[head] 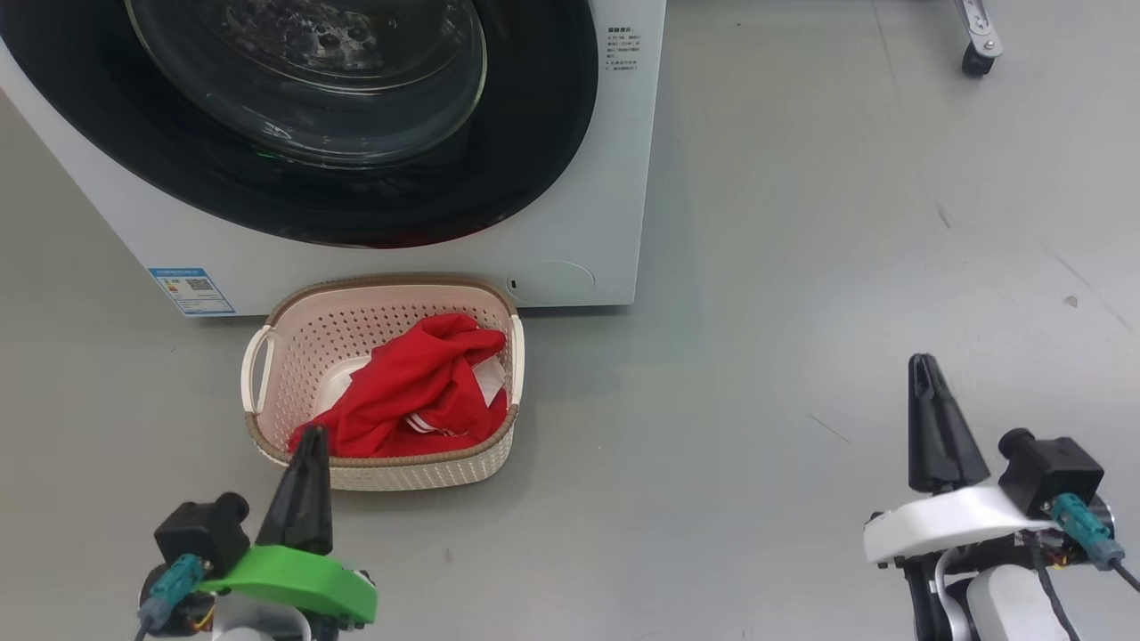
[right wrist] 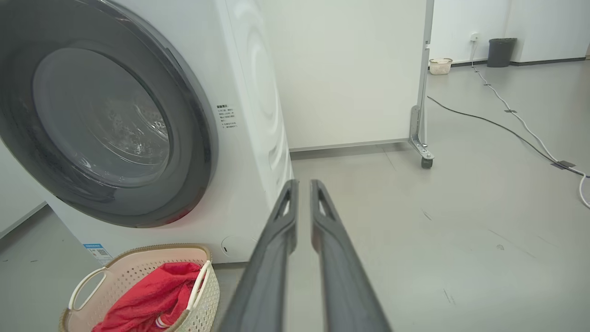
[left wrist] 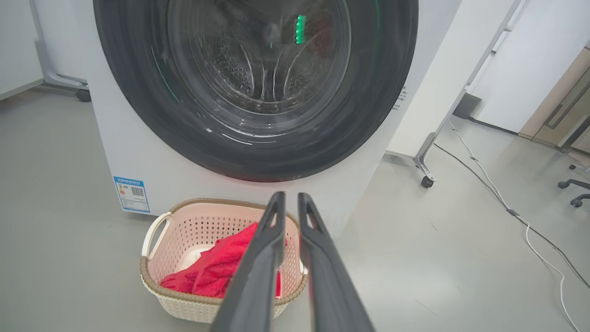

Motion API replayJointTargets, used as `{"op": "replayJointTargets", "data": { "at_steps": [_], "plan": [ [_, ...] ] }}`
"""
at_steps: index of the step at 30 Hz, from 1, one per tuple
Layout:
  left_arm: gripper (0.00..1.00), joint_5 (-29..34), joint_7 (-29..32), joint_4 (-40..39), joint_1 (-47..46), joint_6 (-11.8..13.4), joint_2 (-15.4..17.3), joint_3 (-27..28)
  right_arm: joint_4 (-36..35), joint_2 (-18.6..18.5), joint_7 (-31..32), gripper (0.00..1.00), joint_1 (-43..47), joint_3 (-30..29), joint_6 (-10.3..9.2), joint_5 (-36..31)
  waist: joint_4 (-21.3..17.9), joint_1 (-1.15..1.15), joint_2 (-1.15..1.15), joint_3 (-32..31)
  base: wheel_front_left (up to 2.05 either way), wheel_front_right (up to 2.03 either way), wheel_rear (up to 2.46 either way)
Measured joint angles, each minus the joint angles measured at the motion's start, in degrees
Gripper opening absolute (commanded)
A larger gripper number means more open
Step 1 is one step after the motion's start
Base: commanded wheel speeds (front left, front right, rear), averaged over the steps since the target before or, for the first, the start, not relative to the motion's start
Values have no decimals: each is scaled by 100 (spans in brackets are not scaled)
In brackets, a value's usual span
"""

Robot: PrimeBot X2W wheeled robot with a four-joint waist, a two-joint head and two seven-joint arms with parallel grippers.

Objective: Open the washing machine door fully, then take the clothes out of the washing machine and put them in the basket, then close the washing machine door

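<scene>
**Red white-striped fabric clothes (head: pixel 419 383) sit in the cream perforated plastic basket (head: pixel 383 281); the round black-rimmed washing machine door (head: pixel 312 89) is shut**

At the far left of the head view, a blue sticker (head: pixel 191 291) marks the lower front of the big white front-loading washing machine (head: pixel 588 214). The washing machine door, glossy black around a bulging clear glass bowl, lies flat against that front.

Just right of the sticker, the basket with its brown woven-look rim stands on the grey floor (head: pixel 757 356), close before the machine. The clothes are heaped inside it, mostly toward its right side.

The left end effector (head: pixel 312 434), on a green wrist, points up beside the basket's near rim. Its two dark fingers are pressed nearly together and hold nothing.

Well apart to the right, over bare floor, the right end effector (head: pixel 922 361) on a white wrist has its fingers likewise drawn together and empty.

A black caster wheel (head: pixel 977 60) stands at the upper right.
</scene>
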Motion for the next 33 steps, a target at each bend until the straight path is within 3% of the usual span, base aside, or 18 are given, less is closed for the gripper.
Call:
{"op": "replayJointTargets", "data": {
  "at_steps": [8, 33],
  "plan": [
    [0, -176, 21, 112, 116, 0, -16, -14, 141, 54, 1, 0, 149, 14, 1, 178, -5, 0, 0, -13, 0, 0, 0],
    [0, -1904, 465, -27, 116, 0, -3, 231, 172, 91, 467, 0, 150, -283, 102, 2080, -32, 0, 0, -181, 0, 0, 0]
  ]
}}
